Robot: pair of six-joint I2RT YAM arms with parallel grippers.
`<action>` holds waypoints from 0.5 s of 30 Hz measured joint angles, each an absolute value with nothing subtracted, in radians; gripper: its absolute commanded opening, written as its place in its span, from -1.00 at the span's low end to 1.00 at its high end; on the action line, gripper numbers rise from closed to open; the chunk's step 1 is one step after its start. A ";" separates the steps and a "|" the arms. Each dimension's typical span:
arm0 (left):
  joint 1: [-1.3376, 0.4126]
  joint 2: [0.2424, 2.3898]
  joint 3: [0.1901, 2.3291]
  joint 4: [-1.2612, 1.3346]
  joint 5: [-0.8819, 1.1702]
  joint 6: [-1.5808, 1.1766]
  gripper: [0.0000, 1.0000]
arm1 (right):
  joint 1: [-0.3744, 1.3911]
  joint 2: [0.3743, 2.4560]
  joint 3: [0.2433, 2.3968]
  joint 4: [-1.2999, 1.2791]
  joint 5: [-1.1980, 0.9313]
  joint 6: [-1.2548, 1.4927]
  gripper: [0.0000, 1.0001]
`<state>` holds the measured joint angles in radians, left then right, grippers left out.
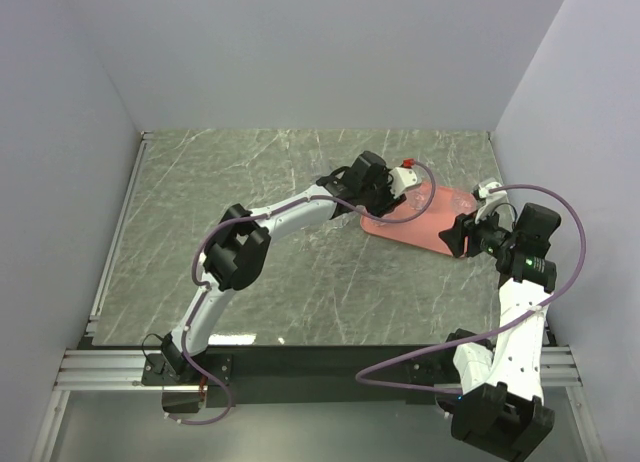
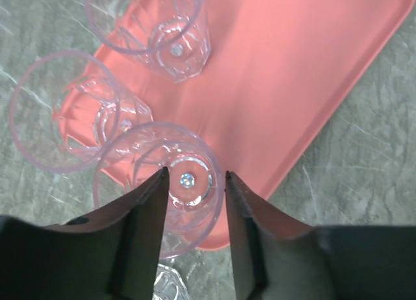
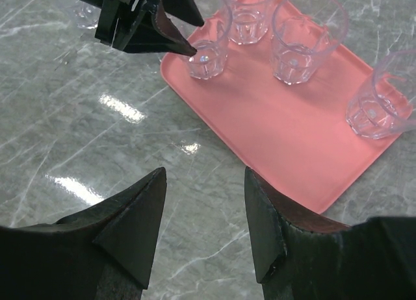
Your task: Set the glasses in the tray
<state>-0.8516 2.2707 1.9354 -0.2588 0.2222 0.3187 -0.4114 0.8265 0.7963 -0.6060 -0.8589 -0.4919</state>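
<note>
- The right pincer [image 3: 205, 173] is held released and empty above the bench [image 1: 300, 172], just beside the near right end of the tray [image 3: 292, 131].
- The tray is found right of the bench's middle. It is laid flat on the marbled surface and is slanted from far left to near right.
- One glass [image 3: 380, 102] is stood upright at the tray's right end, well apart from the others.
- Further left, two more glasses [image 3: 302, 43] [image 3: 250, 21] are stood upright along the tray's far side.
- The left pincer [image 2: 195, 172] is reached over the tray's left end with its jaws parted. A corner glass [image 2: 188, 181] is seen between the fingers [image 2: 146, 228], upright on the tray. Neither finger is seen pressed against it, so the pincer is taken as released.
- Beyond that glass, two others [image 2: 78, 118] [image 2: 172, 37] are seen in the left wrist view, also on the tray.
- Part of a further glass [image 2: 170, 284] is seen on the bench, off the tray, just beside its left corner.
</note>
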 measured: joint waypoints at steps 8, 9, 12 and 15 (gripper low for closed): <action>-0.852 2.169 1.819 -0.173 0.206 0.270 0.26 | -0.429 0.825 0.796 -0.607 -0.868 -0.498 0.17; -0.851 2.134 1.786 -0.167 0.201 0.264 0.30 | -0.429 0.825 0.796 -0.608 -0.873 -0.502 0.17; -0.848 1.986 1.645 -0.108 0.175 0.239 0.43 | -0.430 0.824 0.796 -0.618 -0.892 -0.525 0.20; -0.838 1.806 1.489 -0.036 0.152 0.212 0.58 | -0.430 0.829 0.796 -0.632 -0.931 -0.564 0.25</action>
